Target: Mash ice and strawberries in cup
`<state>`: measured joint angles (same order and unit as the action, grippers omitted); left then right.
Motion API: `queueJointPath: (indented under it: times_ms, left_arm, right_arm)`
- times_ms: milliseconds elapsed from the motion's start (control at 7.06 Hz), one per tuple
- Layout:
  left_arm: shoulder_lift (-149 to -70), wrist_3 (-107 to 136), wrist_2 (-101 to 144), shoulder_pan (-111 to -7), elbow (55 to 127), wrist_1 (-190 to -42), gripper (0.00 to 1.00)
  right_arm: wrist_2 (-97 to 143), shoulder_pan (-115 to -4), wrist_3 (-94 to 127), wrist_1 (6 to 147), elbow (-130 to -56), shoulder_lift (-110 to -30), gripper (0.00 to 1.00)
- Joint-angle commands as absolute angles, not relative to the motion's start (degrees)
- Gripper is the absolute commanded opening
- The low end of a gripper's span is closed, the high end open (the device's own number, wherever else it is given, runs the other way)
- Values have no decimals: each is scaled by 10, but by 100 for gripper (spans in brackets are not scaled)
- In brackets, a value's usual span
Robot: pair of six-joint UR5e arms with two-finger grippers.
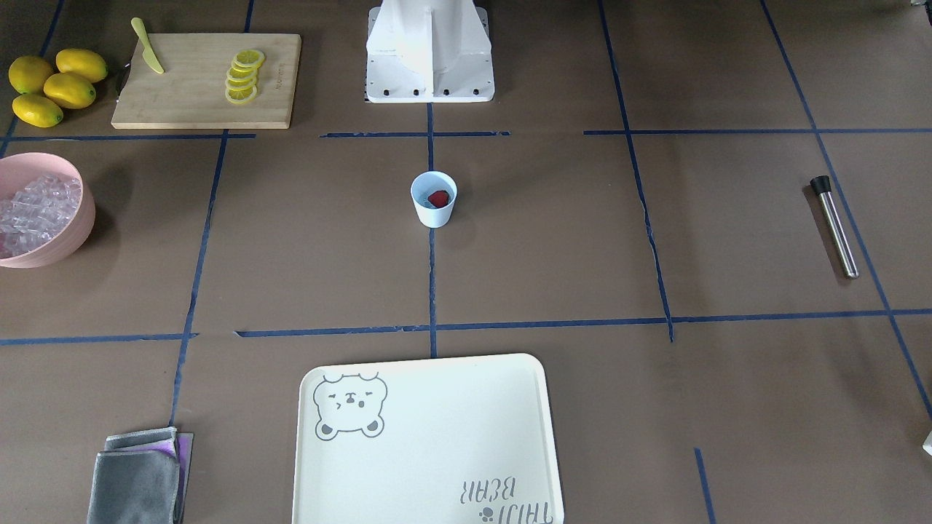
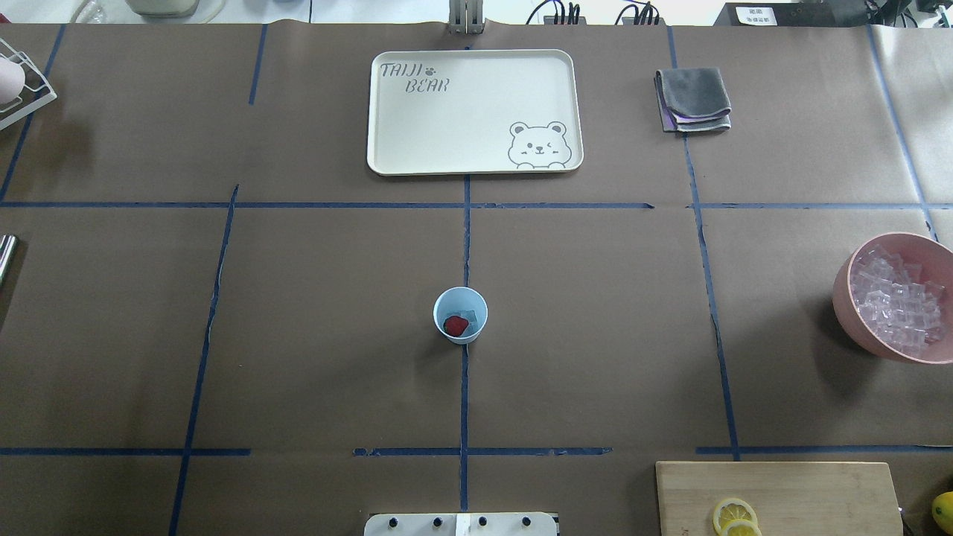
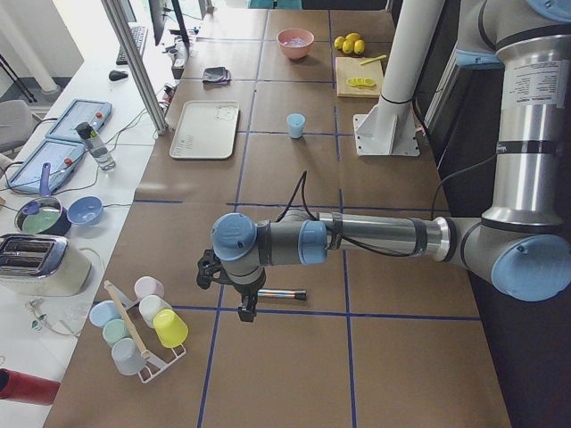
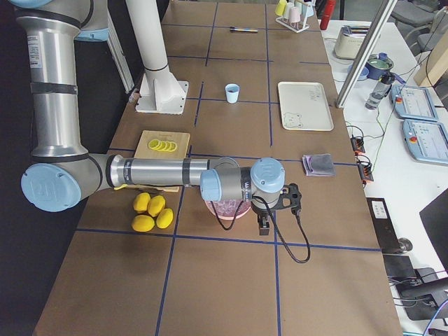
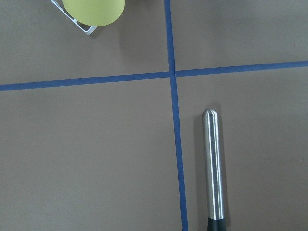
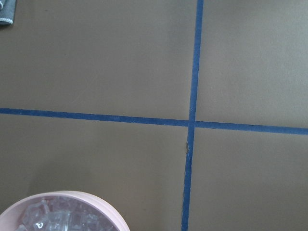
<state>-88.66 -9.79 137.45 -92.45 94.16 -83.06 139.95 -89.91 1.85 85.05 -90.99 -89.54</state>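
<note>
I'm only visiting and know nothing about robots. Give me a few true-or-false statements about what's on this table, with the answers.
1. The strawberry sits inside the light-blue cup. True.
2. The steel muddler stands upright in the cup. False: it lies flat on the table, far from the cup.
3. The pink bowl holds ice cubes. True.
4. The lemon slices lie in the pink bowl too. False: they lie on the wooden cutting board.
</note>
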Motion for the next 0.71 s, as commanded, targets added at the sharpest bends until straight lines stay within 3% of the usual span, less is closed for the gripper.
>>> queueJointPath:
  times_ms: [0, 566]
  left_arm:
    - [-886, -98, 1375, -925, 940, -831, 100]
    - [-886, -98, 1375, -925, 940, -831, 100]
  right_arm:
    - [1414, -903, 18, 850, -887, -897, 99]
    - [1433, -918, 18, 849, -887, -906, 99]
